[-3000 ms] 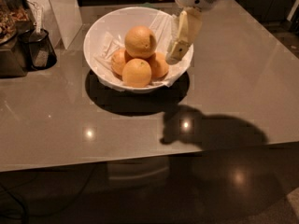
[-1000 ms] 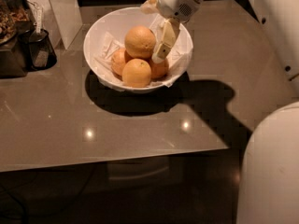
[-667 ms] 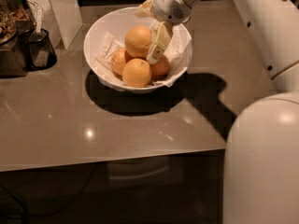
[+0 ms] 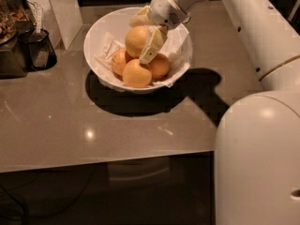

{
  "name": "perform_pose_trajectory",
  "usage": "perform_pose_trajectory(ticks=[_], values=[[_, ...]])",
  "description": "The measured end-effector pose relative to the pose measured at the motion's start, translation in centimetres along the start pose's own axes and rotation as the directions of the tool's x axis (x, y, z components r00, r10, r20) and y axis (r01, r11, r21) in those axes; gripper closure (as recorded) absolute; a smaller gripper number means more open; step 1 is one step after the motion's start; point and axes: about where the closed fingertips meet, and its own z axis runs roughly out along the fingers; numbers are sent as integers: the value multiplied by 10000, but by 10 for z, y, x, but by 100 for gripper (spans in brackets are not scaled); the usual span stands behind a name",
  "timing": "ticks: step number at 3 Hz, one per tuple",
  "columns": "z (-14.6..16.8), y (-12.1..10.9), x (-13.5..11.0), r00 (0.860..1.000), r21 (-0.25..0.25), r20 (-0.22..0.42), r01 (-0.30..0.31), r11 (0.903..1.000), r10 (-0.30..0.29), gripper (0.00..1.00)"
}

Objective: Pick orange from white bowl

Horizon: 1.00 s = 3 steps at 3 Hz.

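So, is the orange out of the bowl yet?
No, the orange sits inside the white bowl, with the gripper right at it.

the grey table [image 4: 93, 139] carries the white bowl [image 4: 95, 36] and, at left, a dark cup [image 4: 40, 50]. the gripper [image 4: 143, 39] hangs over the bowl.

The white bowl [image 4: 100, 30] sat on the worktop [image 4: 70, 125], toward the back. In it, the orange [image 4: 134, 42] lay on top of three others — the gripper [image 4: 139, 40] right at it. A cup [image 4: 40, 49] stood left of the bowl.
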Motion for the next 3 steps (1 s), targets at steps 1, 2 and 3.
perform_pose_trajectory(ticks=[1,2,3], values=[[0,0,0,10000,0,0,0,10000,0,42],[0,0,0,10000,0,0,0,10000,0,64],[0,0,0,10000,0,0,0,10000,0,89]])
